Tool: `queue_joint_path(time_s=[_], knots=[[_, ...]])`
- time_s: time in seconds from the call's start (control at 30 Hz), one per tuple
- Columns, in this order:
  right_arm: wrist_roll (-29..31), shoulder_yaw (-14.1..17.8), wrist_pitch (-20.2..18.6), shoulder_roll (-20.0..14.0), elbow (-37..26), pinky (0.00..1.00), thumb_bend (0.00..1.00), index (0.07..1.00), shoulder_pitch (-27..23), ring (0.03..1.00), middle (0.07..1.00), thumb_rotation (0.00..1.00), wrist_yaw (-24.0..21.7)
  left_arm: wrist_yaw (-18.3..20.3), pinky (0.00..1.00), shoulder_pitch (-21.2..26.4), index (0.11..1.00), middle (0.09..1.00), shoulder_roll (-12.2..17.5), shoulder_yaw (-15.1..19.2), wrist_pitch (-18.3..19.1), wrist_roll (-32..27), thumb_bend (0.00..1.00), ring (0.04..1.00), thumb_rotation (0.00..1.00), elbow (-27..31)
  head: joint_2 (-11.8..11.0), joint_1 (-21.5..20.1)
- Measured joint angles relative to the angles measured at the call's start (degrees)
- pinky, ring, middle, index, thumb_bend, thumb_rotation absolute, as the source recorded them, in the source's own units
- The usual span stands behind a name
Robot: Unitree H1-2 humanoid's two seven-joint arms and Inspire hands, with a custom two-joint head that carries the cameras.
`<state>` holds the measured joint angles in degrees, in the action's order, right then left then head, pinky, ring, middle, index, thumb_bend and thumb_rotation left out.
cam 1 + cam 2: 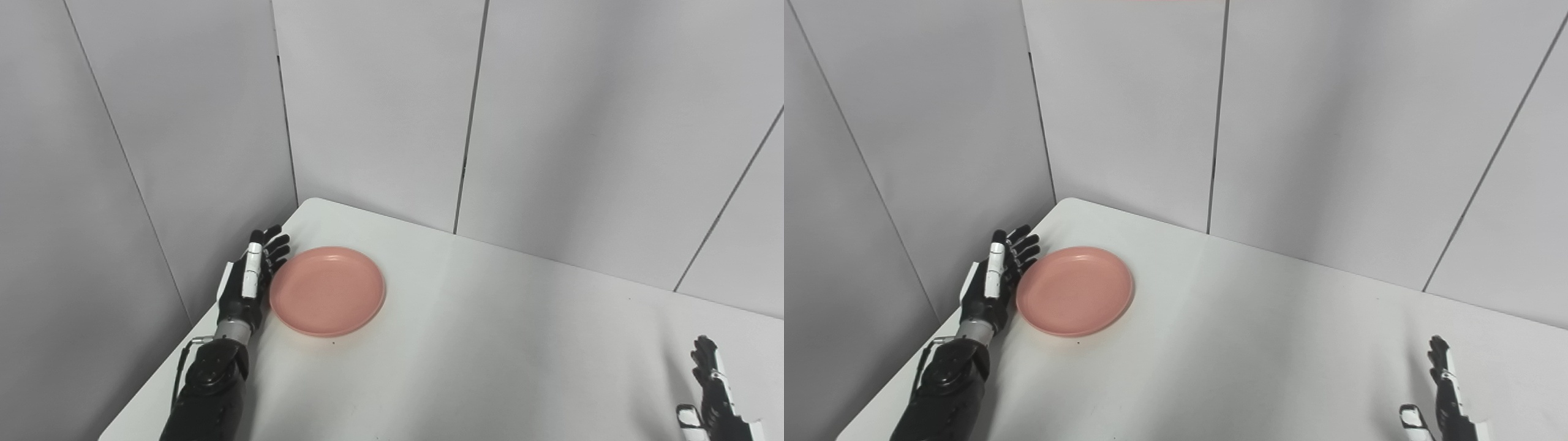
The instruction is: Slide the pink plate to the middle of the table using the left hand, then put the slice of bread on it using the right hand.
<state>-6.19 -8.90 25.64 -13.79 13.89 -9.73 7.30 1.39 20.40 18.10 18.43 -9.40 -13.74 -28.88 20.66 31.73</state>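
The pink plate lies empty on the white table, near its far left corner. My left hand stands open on edge just left of the plate, fingers stretched out along the rim, at or almost at its left side. My right hand is open at the bottom right, low over the table and far from the plate. No slice of bread shows in either view.
Grey wall panels close in the table at the back and left. The table's left edge runs right beside my left forearm.
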Motion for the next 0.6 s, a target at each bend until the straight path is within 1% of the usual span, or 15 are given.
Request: queue_joint_path(time_s=[0.13, 0.3, 0.43, 0.47, 0.53, 0.6], knots=[[0.12, 0.03, 0.0, 0.0, 0.02, 1.0, 0.63, 0.988, 0.0, 1.0, 0.999, 1.0, -0.03, 0.55, 0.92, 0.25, 0.826, 0.849, 0.01, -0.98, 0.0, 0.02, 0.88, 0.879, 1.0, -0.34, -0.53, -0.44], [0.26, 0.13, 0.0, 0.02, 0.1, 1.0, 0.63, 0.985, 0.0, 0.994, 0.993, 1.0, -0.02, 0.61, 0.91, 0.56, 0.833, 0.857, 0.16, -1.95, -0.02, 0.14, 0.88, 0.874, 1.0, -0.63, -0.7, -0.53], [0.2, 0.13, 0.0, 0.02, 0.18, 1.0, 0.64, 0.986, -0.03, 0.995, 0.994, 1.0, -0.01, 0.61, 0.9, 0.57, 0.823, 0.844, 0.16, -2.56, -0.01, 0.14, 0.86, 0.864, 1.0, -0.62, -1.06, -0.88], [0.15, 0.14, 0.0, 0.02, 0.2, 1.0, 0.64, 0.987, -0.03, 0.997, 0.995, 1.0, -0.01, 0.66, 0.91, 0.57, 0.826, 0.851, 0.16, -2.78, 0.04, 0.14, 0.88, 0.875, 1.0, -0.58, -1.06, -1.14], [0.11, 0.19, 0.0, 0.01, 0.2, 1.0, 0.64, 0.987, -0.02, 0.998, 0.996, 1.0, -0.01, 1.05, 0.91, 0.57, 0.825, 0.85, 0.16, -3.52, 0.34, 0.13, 0.88, 0.873, 1.0, -0.3, -1.06, -1.14], [0.1, 0.19, 0.0, 0.0, 0.21, 1.0, 0.65, 0.984, -0.02, 0.995, 0.993, 1.0, -0.01, 1.74, 0.89, 0.57, 0.819, 0.841, 0.14, -4.31, 0.54, 0.1, 0.86, 0.856, 1.0, 0.04, -1.23, -1.58]])
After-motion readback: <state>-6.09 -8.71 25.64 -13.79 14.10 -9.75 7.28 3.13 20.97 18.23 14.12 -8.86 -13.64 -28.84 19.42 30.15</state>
